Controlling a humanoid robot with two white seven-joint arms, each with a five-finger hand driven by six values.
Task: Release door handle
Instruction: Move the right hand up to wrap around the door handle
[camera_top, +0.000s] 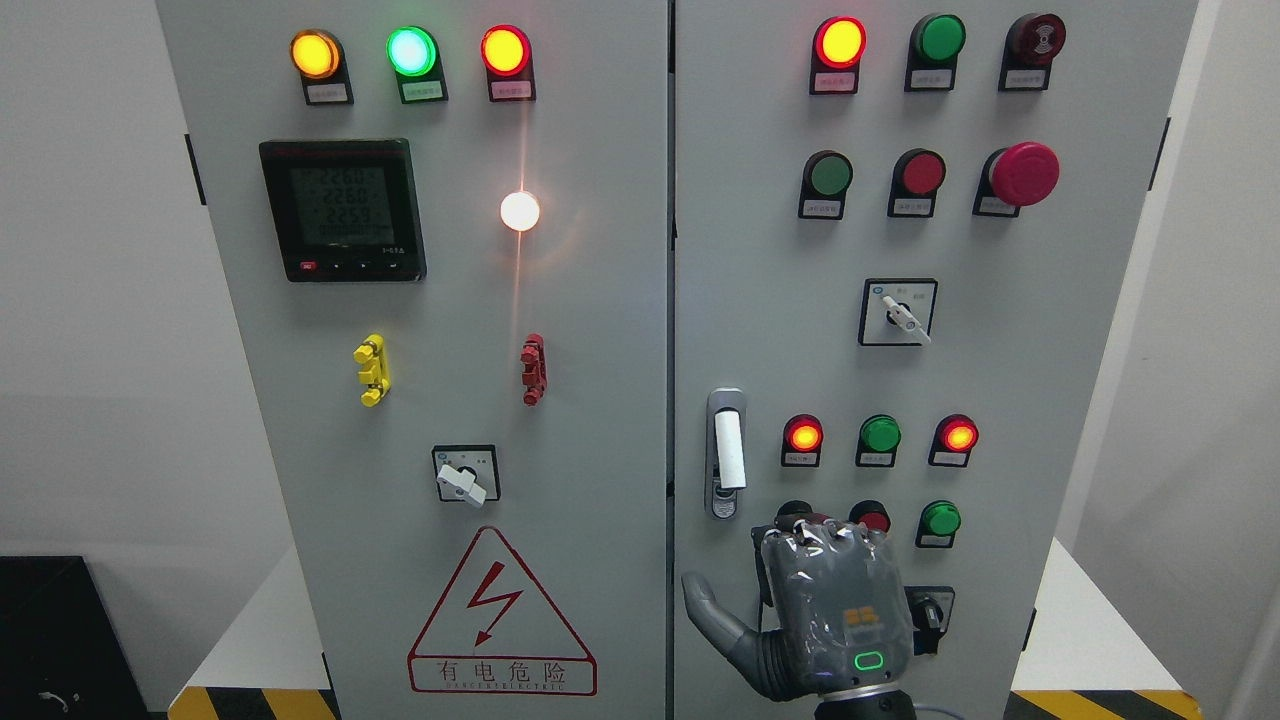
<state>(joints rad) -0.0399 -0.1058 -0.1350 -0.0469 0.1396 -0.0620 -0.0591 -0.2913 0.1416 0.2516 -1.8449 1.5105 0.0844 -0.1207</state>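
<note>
Below the handle (727, 452), in the head view, you have one hand (820, 620) raised with its back to the camera. Its arm enters at the bottom edge right of the middle, so take it as the right hand. It is clear of the handle and grasps nothing; the thumb sticks out leftward, released, but the other fingers point away from you and you cannot tell how far they are curled. No left hand shows.

The handle sits on the right door (770, 330), near its left edge, white grip upright in its mount. Judged from this, the release looks still to be done; your next move is to raise the hand toward the handle's height without brushing the buttons just right of the handle.

Left and below the handle, a warning triangle (500, 620) reads "有电危险". The meter (342, 210), up and left, shows digits too dim to trust.
</note>
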